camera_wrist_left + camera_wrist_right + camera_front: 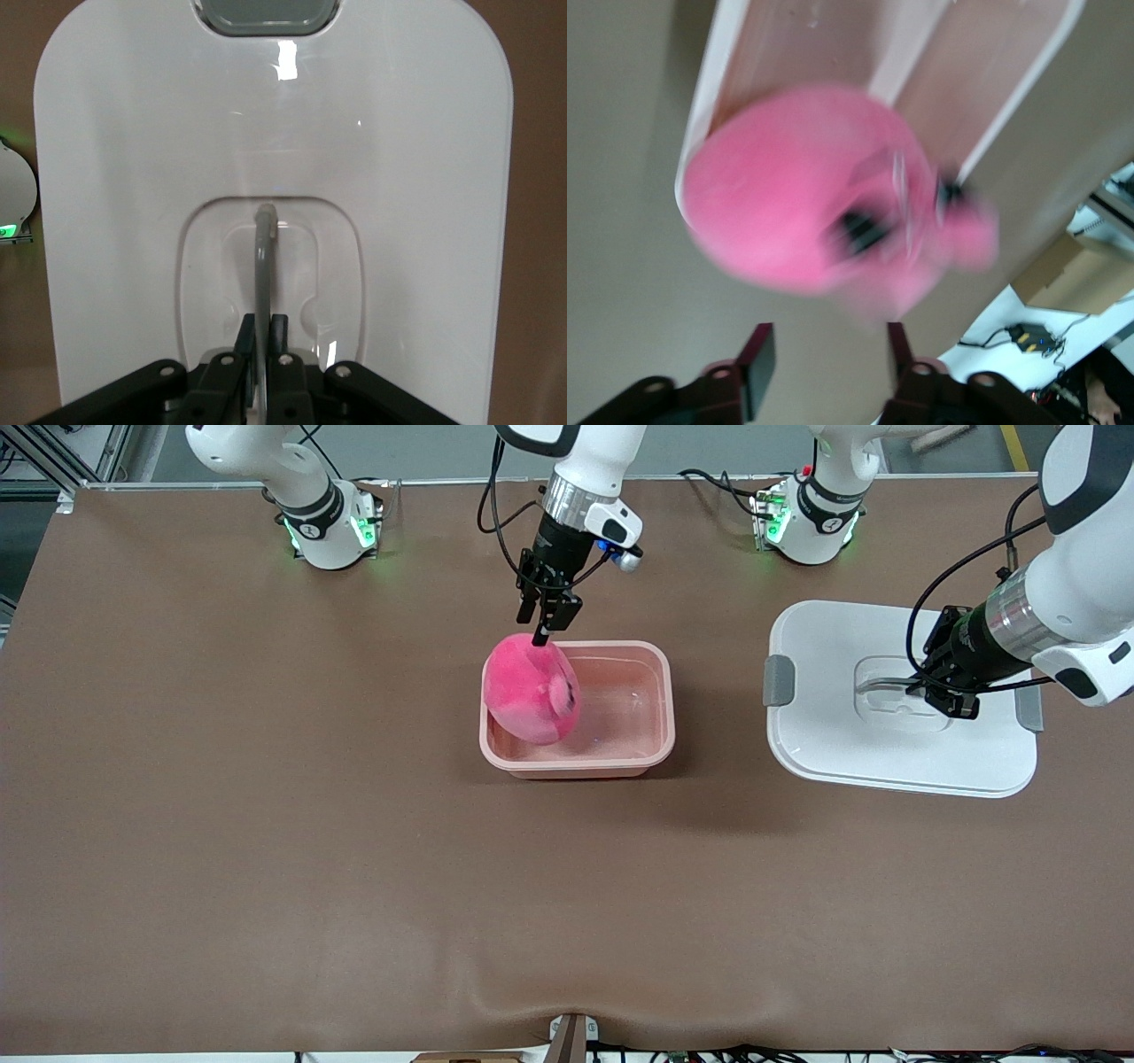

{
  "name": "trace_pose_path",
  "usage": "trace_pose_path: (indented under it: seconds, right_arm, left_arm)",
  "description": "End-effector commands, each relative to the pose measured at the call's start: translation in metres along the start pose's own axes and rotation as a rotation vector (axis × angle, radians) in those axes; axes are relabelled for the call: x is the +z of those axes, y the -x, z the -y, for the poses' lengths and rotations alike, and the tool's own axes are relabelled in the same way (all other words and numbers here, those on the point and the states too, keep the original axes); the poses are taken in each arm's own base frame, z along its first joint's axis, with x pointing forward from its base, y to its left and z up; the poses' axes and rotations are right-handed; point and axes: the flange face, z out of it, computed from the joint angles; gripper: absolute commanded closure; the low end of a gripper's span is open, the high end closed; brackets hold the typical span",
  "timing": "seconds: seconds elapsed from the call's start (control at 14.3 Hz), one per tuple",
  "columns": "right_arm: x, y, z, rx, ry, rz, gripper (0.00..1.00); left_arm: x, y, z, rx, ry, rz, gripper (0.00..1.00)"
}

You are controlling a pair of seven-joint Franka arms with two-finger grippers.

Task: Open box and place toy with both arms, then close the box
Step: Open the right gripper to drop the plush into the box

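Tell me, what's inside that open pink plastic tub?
A pink plush toy with droopy eyes isn't inside yet: it is falling through the air over the end of the tub toward the right arm. The rest shows bare floor; what the toy covers is hidden.

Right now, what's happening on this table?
The right gripper, jaws open, hangs over the pink plastic box base, where the pink plush toy with droopy eyes is falling through the air over the end toward the right arm. The left gripper is shut on the handle of the white lid, which hangs in the air to the side of the base.
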Motion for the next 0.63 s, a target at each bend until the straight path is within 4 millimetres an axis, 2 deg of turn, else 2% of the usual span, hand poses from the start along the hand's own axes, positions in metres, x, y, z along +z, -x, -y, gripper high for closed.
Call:
trace_pose_path:
  seconds: [0.0, 0.21, 0.28, 0.56]
  right_arm:
    - [-0.011, 0.025, -0.019, 0.066, -0.026, 0.044, 0.0]
    - [0.009, 0.074, -0.043, 0.158, -0.107, 0.082, 0.0]
    - [0.021, 0.09, -0.05, 0.189, -0.138, 0.078, 0.0]
    - [0.08, 0.177, -0.076, 0.364, -0.301, 0.018, 0.0]
  left_arm:
    - [-0.007, 0.0, 0.011, 0.01, 0.0, 0.0, 1.0]
    - [-0.007, 0.0, 0.011, 0.01, 0.0, 0.0, 1.0]
    - [-0.007, 0.0, 0.011, 0.01, 0.0, 0.0, 1.0]
    - [-0.007, 0.0, 0.011, 0.01, 0.0, 0.0, 1.0]
